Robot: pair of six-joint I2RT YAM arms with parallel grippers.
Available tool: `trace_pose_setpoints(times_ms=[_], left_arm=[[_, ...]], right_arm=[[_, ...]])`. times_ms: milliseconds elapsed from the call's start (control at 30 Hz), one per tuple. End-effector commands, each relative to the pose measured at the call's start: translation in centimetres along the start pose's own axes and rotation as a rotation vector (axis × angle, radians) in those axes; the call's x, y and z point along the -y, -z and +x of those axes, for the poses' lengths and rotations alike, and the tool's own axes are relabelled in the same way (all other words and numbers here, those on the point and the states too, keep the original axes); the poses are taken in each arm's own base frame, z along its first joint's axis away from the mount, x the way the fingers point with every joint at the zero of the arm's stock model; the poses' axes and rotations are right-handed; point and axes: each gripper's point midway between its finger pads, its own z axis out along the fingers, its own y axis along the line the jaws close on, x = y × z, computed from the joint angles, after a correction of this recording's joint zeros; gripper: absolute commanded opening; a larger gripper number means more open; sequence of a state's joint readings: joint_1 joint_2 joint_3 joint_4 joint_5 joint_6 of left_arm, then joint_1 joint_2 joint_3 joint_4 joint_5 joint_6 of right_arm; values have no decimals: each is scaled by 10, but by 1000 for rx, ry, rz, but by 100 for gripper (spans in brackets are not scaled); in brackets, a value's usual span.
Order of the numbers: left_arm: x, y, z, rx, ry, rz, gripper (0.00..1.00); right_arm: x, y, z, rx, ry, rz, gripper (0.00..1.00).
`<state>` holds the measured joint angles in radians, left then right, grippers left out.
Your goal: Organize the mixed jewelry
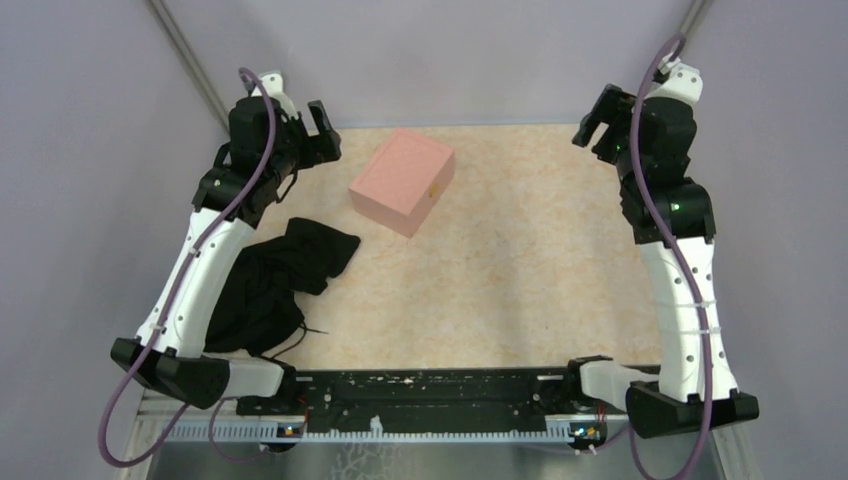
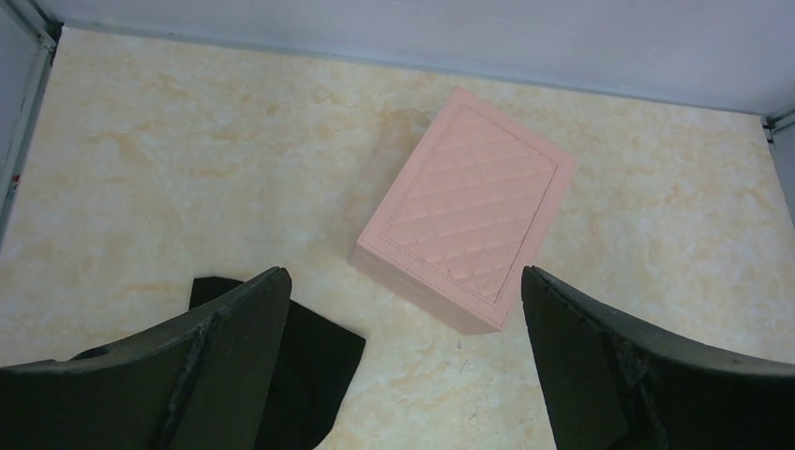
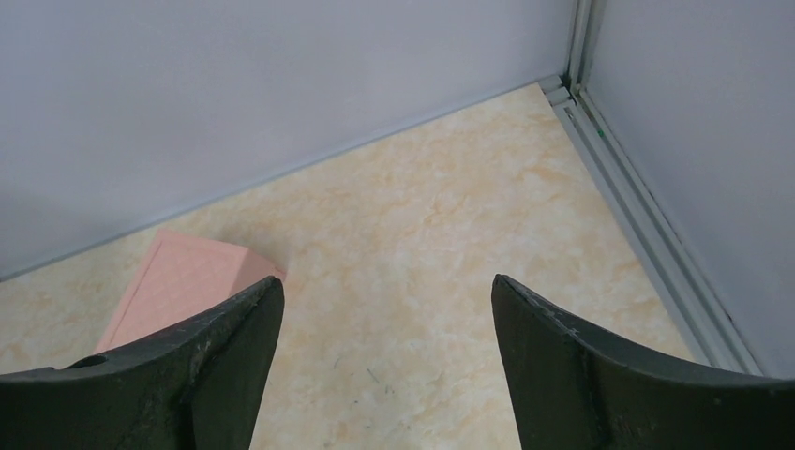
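No mixed jewelry shows in any view. A pink box (image 1: 403,180) with a quilted lid (image 2: 473,216) sits shut on the marbled tabletop, back centre-left. My left gripper (image 1: 322,133) hangs raised to the left of the box, open, with nothing between its fingers (image 2: 403,277). My right gripper (image 1: 590,125) is raised at the back right, well away from the box, also open and empty (image 3: 386,281). A corner of the box (image 3: 183,281) shows behind the right gripper's left finger.
A crumpled black cloth (image 1: 280,275) lies on the left side of the table, in front of the box and under the left arm; its edge (image 2: 314,356) shows by the left finger. Grey walls and metal frame rails (image 3: 647,225) bound the table.
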<state>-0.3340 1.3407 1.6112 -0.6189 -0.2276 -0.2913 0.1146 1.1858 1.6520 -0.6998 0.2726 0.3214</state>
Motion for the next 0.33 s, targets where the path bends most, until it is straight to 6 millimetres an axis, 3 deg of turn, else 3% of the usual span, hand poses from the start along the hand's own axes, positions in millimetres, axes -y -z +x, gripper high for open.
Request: trace_pose_setpoints(times_ms=[0, 300], left_arm=[[1, 15, -29, 129, 18, 25, 99], [1, 9, -30, 136, 34, 22, 99]], right_arm=[[2, 8, -18, 108, -21, -15, 81], [7, -1, -4, 62, -21, 22, 83]])
